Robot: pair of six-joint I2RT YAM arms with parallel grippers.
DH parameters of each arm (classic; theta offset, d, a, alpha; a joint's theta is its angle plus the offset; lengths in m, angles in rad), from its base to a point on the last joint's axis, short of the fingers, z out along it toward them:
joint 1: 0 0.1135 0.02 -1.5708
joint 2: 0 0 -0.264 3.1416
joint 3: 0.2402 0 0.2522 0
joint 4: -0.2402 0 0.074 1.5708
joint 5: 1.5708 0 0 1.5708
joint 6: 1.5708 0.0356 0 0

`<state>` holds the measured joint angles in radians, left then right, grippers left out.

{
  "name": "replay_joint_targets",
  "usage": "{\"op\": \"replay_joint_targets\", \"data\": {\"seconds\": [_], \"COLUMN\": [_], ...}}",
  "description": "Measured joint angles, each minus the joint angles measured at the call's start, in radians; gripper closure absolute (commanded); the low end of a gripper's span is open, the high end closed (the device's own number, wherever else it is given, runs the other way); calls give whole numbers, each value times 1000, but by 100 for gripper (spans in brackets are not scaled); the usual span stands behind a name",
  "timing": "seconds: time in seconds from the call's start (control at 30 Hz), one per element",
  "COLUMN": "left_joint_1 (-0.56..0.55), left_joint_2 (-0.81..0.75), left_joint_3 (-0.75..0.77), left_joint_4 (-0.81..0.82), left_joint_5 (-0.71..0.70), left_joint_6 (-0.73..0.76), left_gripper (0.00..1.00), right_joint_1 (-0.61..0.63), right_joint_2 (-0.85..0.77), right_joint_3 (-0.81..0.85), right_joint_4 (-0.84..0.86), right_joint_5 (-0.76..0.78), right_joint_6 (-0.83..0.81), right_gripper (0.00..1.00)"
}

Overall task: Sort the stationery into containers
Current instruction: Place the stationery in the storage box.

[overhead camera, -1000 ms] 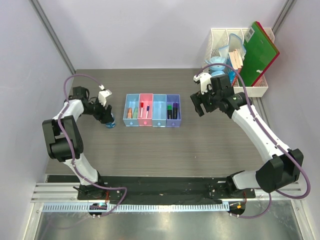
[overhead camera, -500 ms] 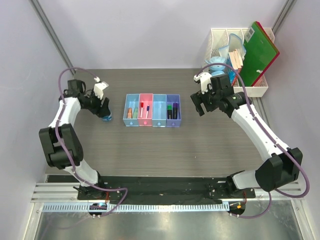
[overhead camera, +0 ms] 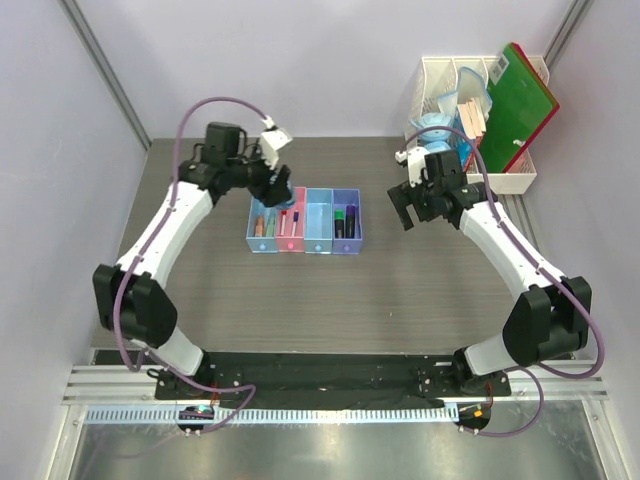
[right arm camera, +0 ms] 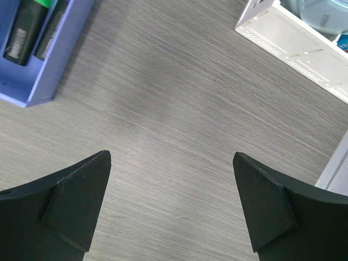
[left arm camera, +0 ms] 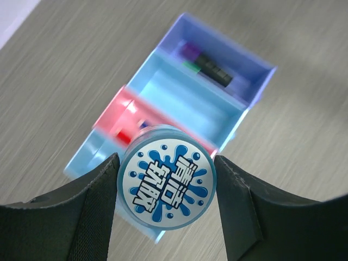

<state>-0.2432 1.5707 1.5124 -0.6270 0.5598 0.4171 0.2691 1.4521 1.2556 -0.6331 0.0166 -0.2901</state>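
Note:
My left gripper [overhead camera: 279, 190] is shut on the round blue tape roll [left arm camera: 167, 176] and holds it in the air over the back edge of the row of bins. The bins run light blue [overhead camera: 261, 228], pink [overhead camera: 291, 238], light blue [overhead camera: 318, 222], purple [overhead camera: 346, 240]. In the left wrist view the roll hangs above the pink bin [left arm camera: 115, 116], with the middle light blue bin [left arm camera: 190, 106] beyond it. Black markers [left arm camera: 209, 62] lie in the purple bin [left arm camera: 255, 73]. Orange and mint pieces lie in the left bin and a red-capped pen in the pink one. My right gripper [overhead camera: 410, 208] is open and empty, above bare table right of the bins.
A white slotted rack [overhead camera: 505, 180] stands at the back right corner and holds a green folder [overhead camera: 520, 95], books and a blue item. It also shows in the right wrist view [right arm camera: 288, 38], across bare table from the purple bin's corner [right arm camera: 32, 81]. Side walls flank the table.
My left arm has lifted the tape roll from the table at the left and carried it right, to above the bins. The right arm has barely moved.

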Motion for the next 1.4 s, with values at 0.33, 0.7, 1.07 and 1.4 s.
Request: {"op": "replay_joint_targets", "data": {"seconds": [0.33,0.7,1.07,1.4], "left_joint_1": [-198,-277,-287,-287], "left_joint_2": [345,502,414,375], "left_joint_3": [249,336,205,108], "left_joint_4": [93,103,156,162], "left_joint_5": [-68,-159,-214,-241], "left_joint_6": [-130,-115,-95,-96], "left_gripper": [100,100,100,100], "right_joint_1": [-44,-47,-47,-48], "right_joint_2": [-16,-118,-122,-122], "right_joint_3": [-96,-128,-136,-137], "right_joint_4": [27,35,35,35], "right_joint_5": [-3,-27,-49,-62], "right_joint_6": [-4,-3,5,10], "right_gripper": [1,1,0,0]}}
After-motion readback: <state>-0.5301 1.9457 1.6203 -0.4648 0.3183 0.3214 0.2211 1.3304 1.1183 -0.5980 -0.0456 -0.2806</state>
